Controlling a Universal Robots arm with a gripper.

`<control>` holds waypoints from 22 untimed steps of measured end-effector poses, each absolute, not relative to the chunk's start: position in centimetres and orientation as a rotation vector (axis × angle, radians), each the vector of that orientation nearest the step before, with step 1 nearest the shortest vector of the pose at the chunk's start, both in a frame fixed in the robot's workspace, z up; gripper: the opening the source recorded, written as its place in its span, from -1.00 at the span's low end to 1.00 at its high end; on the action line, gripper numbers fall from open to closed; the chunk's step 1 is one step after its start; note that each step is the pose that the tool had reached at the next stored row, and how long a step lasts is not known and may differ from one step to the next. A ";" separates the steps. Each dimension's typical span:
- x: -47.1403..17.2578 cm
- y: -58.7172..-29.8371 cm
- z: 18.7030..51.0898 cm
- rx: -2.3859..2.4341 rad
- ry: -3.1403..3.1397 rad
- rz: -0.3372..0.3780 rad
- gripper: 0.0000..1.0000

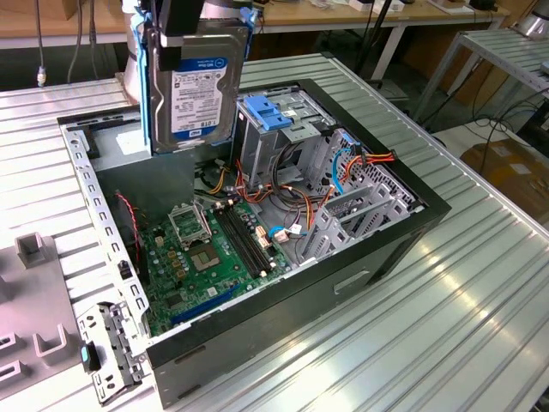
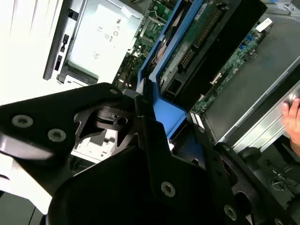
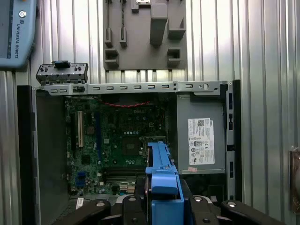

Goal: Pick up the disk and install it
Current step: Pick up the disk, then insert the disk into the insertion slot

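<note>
- The gripper (image 1: 184, 24) pinches the disk (image 1: 196, 90) at its top end. Its black fingers (image 2: 140, 117) press on the blue rail from two sides, as the second wrist view shows.
- The disk hangs in the air and touches nothing but the gripper.
- In the exterior view the disk stands straight up, with its long side going up and down.
- Its flat face with the white-and-blue label looks toward the exterior camera. Blue rails run down both long edges.
- The disk is above the open computer case (image 1: 377, 249). Its bottom edge is about level with the top rim of the case.
- The metal drive cage (image 1: 283, 129) with the blue handle (image 1: 264, 112) is just beside the disk, on the exterior view's right.
- In the first wrist view the camera looks straight down the disk (image 3: 160, 166). You see its thin top edge, with the green board (image 3: 117, 136) far below it.
- The grey power box (image 3: 201, 138) with a white sticker sits in the case next to the green board.
- Red, yellow and orange wires (image 1: 360, 163) lie inside the case near the cage.
- The case lies on its side on a ribbed metal table (image 1: 446, 326).
- A person's hand (image 2: 294, 117) is at the edge of the second wrist view, near a metal edge.
</note>
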State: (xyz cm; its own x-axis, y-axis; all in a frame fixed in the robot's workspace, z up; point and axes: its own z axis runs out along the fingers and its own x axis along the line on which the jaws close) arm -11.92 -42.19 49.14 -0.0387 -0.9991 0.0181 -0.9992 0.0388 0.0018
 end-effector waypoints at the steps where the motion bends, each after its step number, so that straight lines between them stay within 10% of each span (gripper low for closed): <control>1: -11.9 -42.2 49.2 2.168 -2.254 0.018 -0.25; 22: -11.8 -43.1 49.2 2.168 -2.253 0.018 -0.25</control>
